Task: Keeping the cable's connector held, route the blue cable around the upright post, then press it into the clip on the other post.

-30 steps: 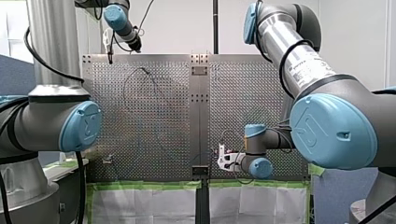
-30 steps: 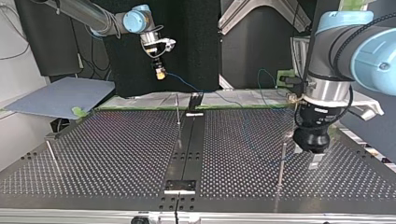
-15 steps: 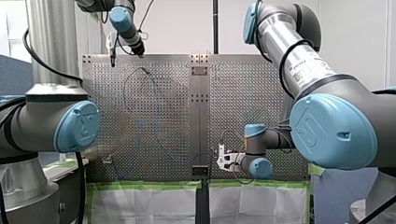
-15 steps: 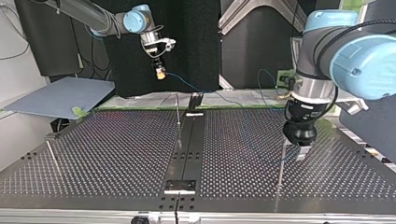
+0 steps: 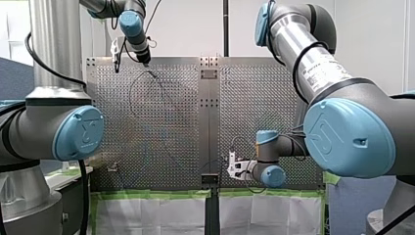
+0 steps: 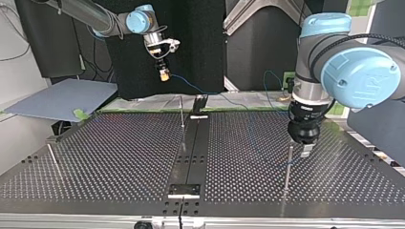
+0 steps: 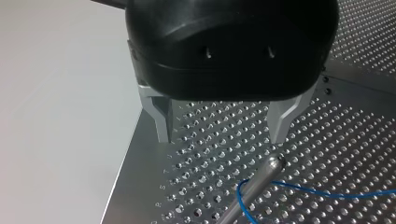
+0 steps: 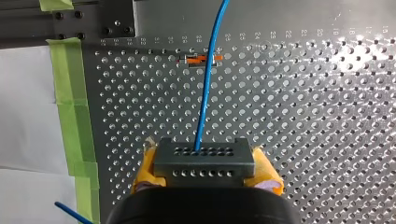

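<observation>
My right gripper (image 8: 205,164) is shut on the grey connector (image 8: 204,154), with its yellow pads (image 8: 145,164) on both sides. It hangs in the air at the far side of the top view (image 6: 164,72). The blue cable (image 8: 205,93) leaves the connector, drops to the plate and runs to a thin upright post (image 6: 288,164) at the top view's right. There it loops around the post (image 7: 256,185) near its tip. My left gripper (image 7: 222,126) hovers open just above and behind that post's tip, with nothing between its metal fingers (image 7: 161,121). A second post (image 6: 182,112) stands at the middle.
A third post (image 6: 53,160) stands near the top view's left edge. A small orange and metal fitting (image 8: 201,59) sits on the perforated plate (image 6: 119,157) ahead of my right gripper. Green tape (image 8: 70,107) and white sheets edge the plate. A dark rail (image 6: 191,157) runs down the middle.
My left arm has swung its open gripper toward the top view's left, close to the post. My right arm and the connector have stayed still.
</observation>
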